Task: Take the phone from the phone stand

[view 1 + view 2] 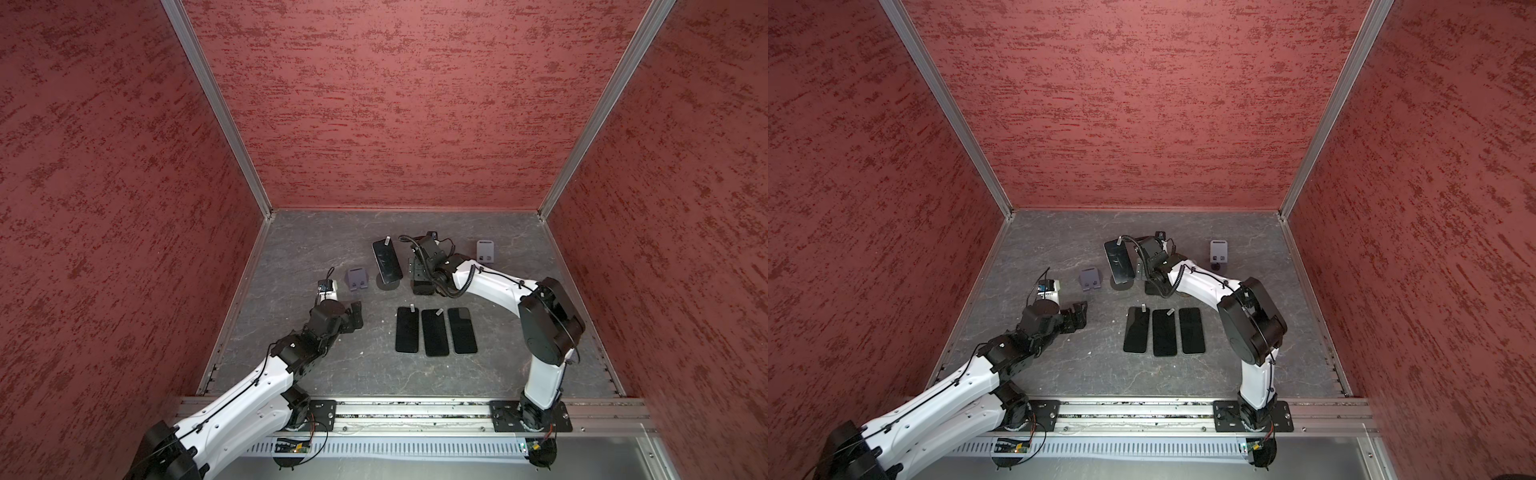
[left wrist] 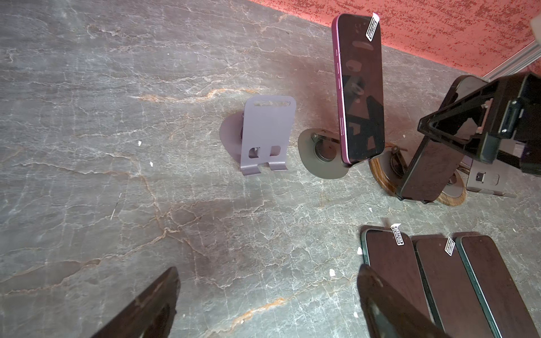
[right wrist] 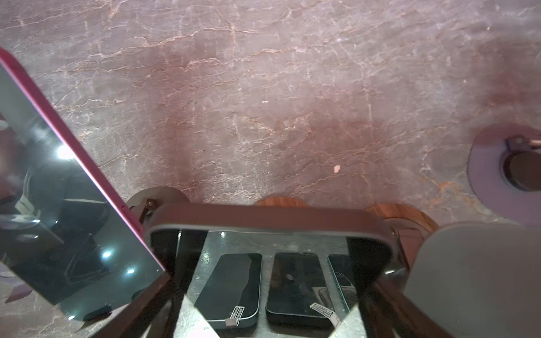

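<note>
**Right pincer astride a phone on its stand**

Nearest the arms' bases, three phones [image 1: 435, 332] lie flat, side by side and screen up, on the grey table [image 1: 332, 374]. To their left the left pincer [image 1: 356, 316] hangs over bare table with its jaws wide apart and nothing between them.

Beyond that comes a row of stands. On the left is an empty grey stand [image 2: 268, 134]. Just beside it a purple-edged phone [image 2: 361, 87] leans upright on a round-footed stand [image 2: 319, 158].

Next along, a dark phone [image 2: 424, 169] sits propped on a wood-ringed stand [image 2: 380, 178]. The right pincer [image 1: 420, 276] has one finger on each side of this phone's upper part. The right wrist view looks down on the phone's top edge between the two fingers. I cannot tell whether the fingers press the phone's sides or stand just clear of them.

Farthest back and to the right, a second grey stand [image 1: 485, 251] stands alone.
</note>
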Robot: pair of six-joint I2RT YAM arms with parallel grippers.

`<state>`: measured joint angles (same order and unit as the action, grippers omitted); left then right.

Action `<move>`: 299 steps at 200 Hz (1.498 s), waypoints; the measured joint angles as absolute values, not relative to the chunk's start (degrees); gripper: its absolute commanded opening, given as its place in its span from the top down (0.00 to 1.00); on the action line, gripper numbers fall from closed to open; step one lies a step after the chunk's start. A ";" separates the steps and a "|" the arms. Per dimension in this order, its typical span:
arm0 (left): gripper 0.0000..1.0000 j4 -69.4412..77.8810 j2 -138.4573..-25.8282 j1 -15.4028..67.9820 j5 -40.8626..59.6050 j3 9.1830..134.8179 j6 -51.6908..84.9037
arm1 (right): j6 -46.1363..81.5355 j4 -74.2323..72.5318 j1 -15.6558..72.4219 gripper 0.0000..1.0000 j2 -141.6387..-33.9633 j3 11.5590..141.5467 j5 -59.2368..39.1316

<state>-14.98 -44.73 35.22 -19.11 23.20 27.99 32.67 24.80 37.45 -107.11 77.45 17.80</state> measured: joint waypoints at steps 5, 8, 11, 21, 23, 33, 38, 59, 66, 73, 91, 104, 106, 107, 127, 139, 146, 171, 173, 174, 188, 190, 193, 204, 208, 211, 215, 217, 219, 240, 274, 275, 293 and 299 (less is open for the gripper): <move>0.06 -15.00 -44.60 35.14 -19.09 23.14 27.99 | 32.77 24.82 37.45 0.15 -107.18 77.54 17.98; 0.06 -15.00 -44.51 35.11 -19.07 23.09 27.99 | 32.88 24.80 37.45 0.15 -107.22 77.62 18.09; 0.06 -15.00 -44.45 35.07 -19.07 23.05 27.99 | 32.88 24.80 37.45 0.17 -107.28 77.76 18.17; 0.06 -15.00 -44.16 34.98 -19.03 22.79 27.99 | 33.23 24.84 37.45 0.20 -107.59 78.26 18.44; 0.06 -15.03 -44.10 34.96 -19.03 22.70 27.99 | 33.23 24.86 37.45 0.21 -107.63 78.37 18.50; 0.06 -15.07 -43.81 34.87 -18.90 22.41 28.01 | 33.50 24.97 37.45 0.24 -107.87 78.72 18.87; 0.06 -15.07 -43.70 34.81 -18.85 22.26 28.01 | 33.54 25.04 37.45 0.25 -107.92 78.83 19.07; 0.06 -15.18 -43.07 34.65 -18.35 21.82 28.01 | 34.02 25.17 37.45 0.31 -108.01 78.94 19.25; 0.06 -15.25 -42.81 34.63 -18.24 21.67 28.03 | 34.06 25.17 37.45 0.33 -108.01 78.94 19.29; 0.06 -15.29 -42.59 34.61 -18.17 21.52 28.01 | 34.09 25.19 37.45 0.35 -108.01 78.94 19.35; 0.05 -15.42 -42.00 34.48 -18.04 21.23 28.03 | 34.09 25.21 37.45 0.39 -108.01 78.94 19.46; 0.05 -15.44 -41.63 34.39 -18.02 21.08 28.05 | 34.06 25.19 37.45 0.41 -108.01 78.94 19.44; 0.05 -15.44 -41.58 34.39 -18.04 21.06 28.05 | 34.06 25.19 37.45 0.41 -108.01 78.94 19.46; 0.05 -15.44 -41.56 34.39 -18.04 21.04 28.08 | 34.06 25.19 37.45 0.41 -108.01 78.94 19.44; 0.05 -15.57 -41.15 34.39 -18.00 20.78 28.27 | 33.82 25.12 37.56 0.44 -108.01 78.91 19.40; 0.05 -15.62 -40.99 34.39 -17.96 20.75 28.49 | 33.43 24.88 37.74 0.45 -107.90 78.76 19.33; 0.05 -15.62 -40.88 34.39 -17.91 20.75 28.58 | 33.17 24.60 37.78 0.46 -107.74 78.48 19.27; 0.05 -15.62 -40.91 34.39 -17.72 20.75 28.67 | 31.90 23.55 37.82 0.47 -106.41 77.03 18.48; 0.05 -15.62 -40.91 34.39 -17.67 20.75 28.67 | 31.73 23.51 37.85 0.47 -106.26 76.95 18.39; 0.05 -15.62 -40.91 34.39 -17.63 20.75 28.67 | 31.62 23.46 37.85 0.47 -106.17 76.88 18.35; 0.05 -15.62 -41.06 34.39 -17.32 20.75 28.67 | 31.03 23.35 37.85 0.48 -105.30 76.60 17.74; 0.05 -15.59 -41.10 34.39 -17.26 20.75 28.67 | 30.94 23.33 37.85 0.48 -105.14 76.58 17.63; 0.05 -15.59 -41.23 34.39 -17.15 20.75 28.67 | 30.70 23.27 37.85 0.48 -104.92 76.53 17.41; 0.05 -15.55 -41.69 34.39 -16.82 20.75 28.67 | 30.24 23.18 37.85 0.49 -104.16 76.49 16.88; 0.05 -15.55 -41.87 34.39 -16.73 20.75 28.67 | 30.00 23.07 37.85 0.49 -103.90 76.44 16.71; 0.05 -15.55 -42.04 34.39 -16.71 20.75 28.69 | 29.93 22.98 37.85 0.49 -103.70 76.42 16.62; 0.05 -15.55 -42.24 34.39 -16.64 20.75 28.69 | 29.69 22.90 37.85 0.49 -103.44 76.42 16.45; 0.05 -15.55 -42.35 34.39 -16.60 20.75 28.69 | 29.61 22.83 37.85 0.49 -103.33 76.42 16.40; 0.05 -15.55 -42.44 34.39 -16.60 20.75 28.67 | 29.54 22.76 37.85 0.49 -103.24 76.42 16.29; 0.05 -15.51 -43.40 34.39 -16.45 20.75 28.69 | 28.86 22.15 37.85 0.49 -102.24 76.31 15.33; 0.05 -15.35 -44.49 34.39 -16.25 20.78 28.77 | 27.99 22.41 37.85 0.49 -100.53 75.90 14.09; 0.05 -15.33 -44.53 34.39 -16.23 20.78 28.80 | 27.94 22.44 37.85 0.49 -100.44 75.90 14.04; 0.05 -15.00 -45.19 34.39 -15.88 20.78 28.88 | 27.62 23.07 37.85 0.49 -99.29 75.90 13.45; 0.05 -14.87 -45.45 34.39 -15.70 20.80 28.88 | 27.55 23.40 37.85 0.49 -98.76 75.90 13.23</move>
<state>-14.87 -45.45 34.39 -15.70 20.80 28.88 27.55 23.40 37.85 -98.76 75.90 13.23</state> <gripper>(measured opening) 0.948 0.748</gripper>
